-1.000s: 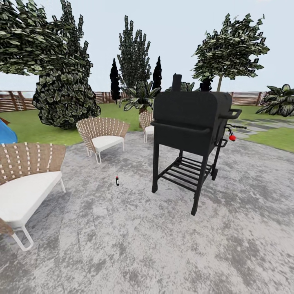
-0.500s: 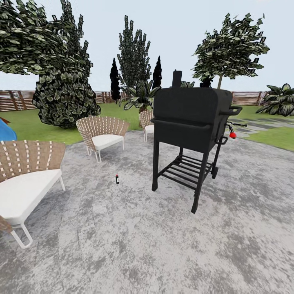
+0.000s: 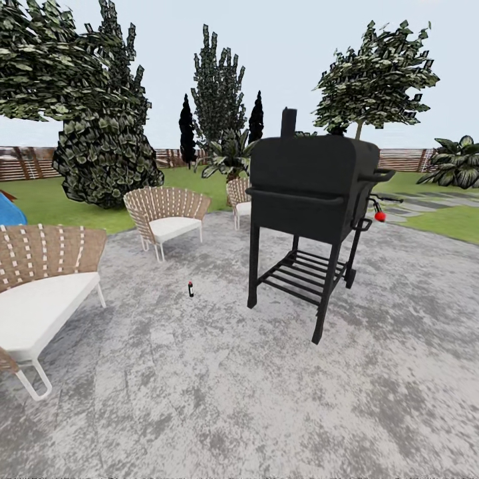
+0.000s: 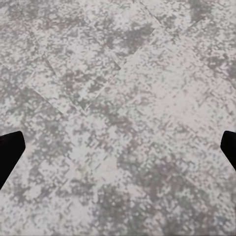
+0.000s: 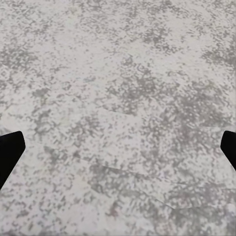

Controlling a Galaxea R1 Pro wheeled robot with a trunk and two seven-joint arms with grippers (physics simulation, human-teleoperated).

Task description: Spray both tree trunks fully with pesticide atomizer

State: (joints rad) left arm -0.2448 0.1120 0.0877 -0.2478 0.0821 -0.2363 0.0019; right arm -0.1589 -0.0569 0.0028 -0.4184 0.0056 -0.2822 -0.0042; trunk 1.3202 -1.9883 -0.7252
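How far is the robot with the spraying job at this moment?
Nothing looks done yet. The atomizer stands untouched on the grey paving, beside the black grill. Both end effectors, left and right, are open over bare paving. Left: grasping it and spraying both trunks; one pale trunk rises behind the grill.

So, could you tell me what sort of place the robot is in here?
It looks like a garden patio: a black barbecue grill and woven lounge chairs stand on grey stone paving, with lawn, trees and a slatted wooden fence beyond.

Black barbecue grill (image 3: 311, 193) on grey paving (image 3: 266, 399), woven chairs (image 3: 165, 216) beside
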